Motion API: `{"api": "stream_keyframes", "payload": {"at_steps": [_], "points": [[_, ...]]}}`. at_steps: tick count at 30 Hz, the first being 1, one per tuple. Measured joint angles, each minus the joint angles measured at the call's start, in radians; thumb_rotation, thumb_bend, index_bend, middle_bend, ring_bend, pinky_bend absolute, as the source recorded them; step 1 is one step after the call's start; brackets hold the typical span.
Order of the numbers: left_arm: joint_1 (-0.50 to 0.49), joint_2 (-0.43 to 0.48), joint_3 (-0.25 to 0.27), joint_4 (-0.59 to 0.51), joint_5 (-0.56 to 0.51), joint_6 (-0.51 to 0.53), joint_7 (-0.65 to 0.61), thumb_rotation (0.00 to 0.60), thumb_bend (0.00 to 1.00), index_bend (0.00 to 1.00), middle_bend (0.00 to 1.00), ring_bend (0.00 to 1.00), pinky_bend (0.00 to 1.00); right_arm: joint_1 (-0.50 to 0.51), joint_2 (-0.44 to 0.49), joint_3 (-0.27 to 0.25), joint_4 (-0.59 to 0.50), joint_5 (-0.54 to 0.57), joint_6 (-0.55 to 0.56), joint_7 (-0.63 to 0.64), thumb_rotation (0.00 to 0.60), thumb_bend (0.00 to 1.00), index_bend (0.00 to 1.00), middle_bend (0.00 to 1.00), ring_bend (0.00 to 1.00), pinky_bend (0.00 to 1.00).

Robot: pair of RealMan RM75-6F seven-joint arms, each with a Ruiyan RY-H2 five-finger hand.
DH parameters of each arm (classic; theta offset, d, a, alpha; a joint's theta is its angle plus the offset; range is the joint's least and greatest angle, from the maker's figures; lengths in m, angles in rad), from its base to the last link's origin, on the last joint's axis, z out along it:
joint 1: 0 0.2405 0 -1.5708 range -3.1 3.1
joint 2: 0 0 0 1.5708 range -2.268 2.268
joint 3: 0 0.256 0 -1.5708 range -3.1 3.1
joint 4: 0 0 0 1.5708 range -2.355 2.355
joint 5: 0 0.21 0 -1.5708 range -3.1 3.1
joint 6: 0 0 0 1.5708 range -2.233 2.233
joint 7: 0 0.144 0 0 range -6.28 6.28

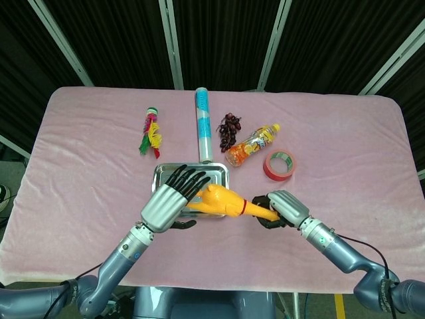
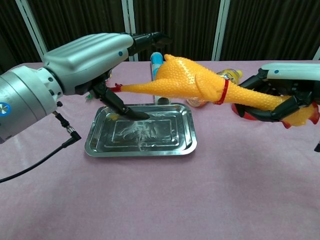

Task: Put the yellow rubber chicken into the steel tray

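Chicken (image 2: 200, 85) above tray (image 2: 100, 148), right hand (image 2: 280, 95) gripping

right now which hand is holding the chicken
The right hand, wrapped around the yellow rubber chicken's head end; the left hand is open above the steel tray.

robot lab or test cell: pink-covered table (image 1: 80, 166), black curtains (image 1: 219, 40) with metal struts (image 1: 171, 43) at far side, assorted props (image 1: 252, 143) laid out.
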Motion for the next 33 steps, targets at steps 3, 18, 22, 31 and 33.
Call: {"api": "stream_keyframes", "payload": {"at_steps": [3, 18, 22, 31, 33], "points": [[-0.015, -0.018, -0.010, 0.002, -0.015, -0.002, 0.010, 0.600, 0.00, 0.05, 0.08, 0.07, 0.06, 0.006, -0.005, 0.002, -0.006, 0.007, -0.008, -0.007, 0.600, 1.00, 1.00, 0.79, 0.72, 0.87], [-0.054, -0.057, -0.025, 0.012, -0.074, 0.002, 0.044, 0.600, 0.14, 0.15, 0.16, 0.13, 0.10, 0.012, -0.010, -0.004, -0.015, 0.012, -0.007, 0.005, 0.600, 1.00, 1.00, 0.79, 0.72, 0.87], [-0.065, -0.069, -0.030, 0.023, -0.091, 0.002, 0.055, 0.600, 0.27, 0.23, 0.26, 0.23, 0.16, 0.011, -0.006, -0.007, -0.017, 0.007, 0.001, 0.011, 0.600, 1.00, 1.00, 0.79, 0.73, 0.87], [-0.097, -0.101, -0.043, 0.054, -0.107, 0.004, 0.070, 0.600, 0.40, 0.34, 0.37, 0.34, 0.25, 0.009, 0.000, -0.018, -0.020, -0.006, 0.013, 0.026, 0.600, 1.00, 1.00, 0.80, 0.73, 0.87], [-0.105, -0.107, -0.046, 0.059, -0.109, 0.004, 0.072, 0.600, 0.45, 0.40, 0.45, 0.41, 0.31, 0.007, 0.002, -0.021, -0.021, -0.008, 0.017, 0.028, 0.600, 1.00, 1.00, 0.80, 0.73, 0.87]]}}
